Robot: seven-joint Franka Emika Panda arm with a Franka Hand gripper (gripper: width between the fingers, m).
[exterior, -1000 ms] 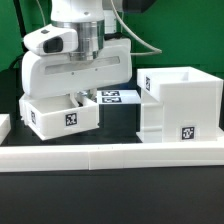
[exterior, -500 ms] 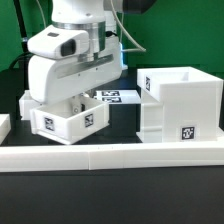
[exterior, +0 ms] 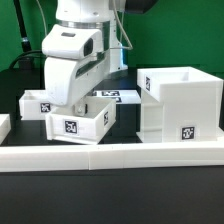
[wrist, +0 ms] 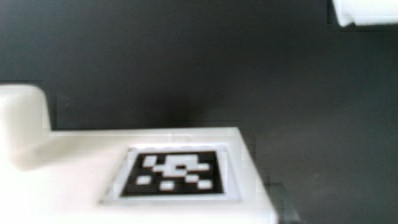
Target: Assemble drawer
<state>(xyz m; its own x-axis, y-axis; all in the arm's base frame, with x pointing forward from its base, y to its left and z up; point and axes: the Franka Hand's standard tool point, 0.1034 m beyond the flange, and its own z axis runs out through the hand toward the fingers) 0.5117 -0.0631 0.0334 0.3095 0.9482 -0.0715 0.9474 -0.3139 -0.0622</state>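
Observation:
My gripper (exterior: 80, 102) reaches down into a small white tray (exterior: 80, 122) and is shut on its wall. The tray sits low over the black table, its tagged face toward the camera, just to the exterior view's left of the large white housing (exterior: 182, 105). A second small tray (exterior: 36, 104) stands behind it on the exterior view's left. In the wrist view the held tray's white surface (wrist: 71, 165) and its tag (wrist: 175, 172) fill the lower part. My fingertips are hidden there.
The long white border rail (exterior: 110, 156) runs along the front of the table. The marker board (exterior: 118, 97) lies flat behind the trays. A green wall and cables stand at the back. A white part (wrist: 365, 10) shows at the wrist view's corner.
My gripper has turned, carrying the small tray with it. The tray has moved nearer the housing and uncovered the second tray behind.

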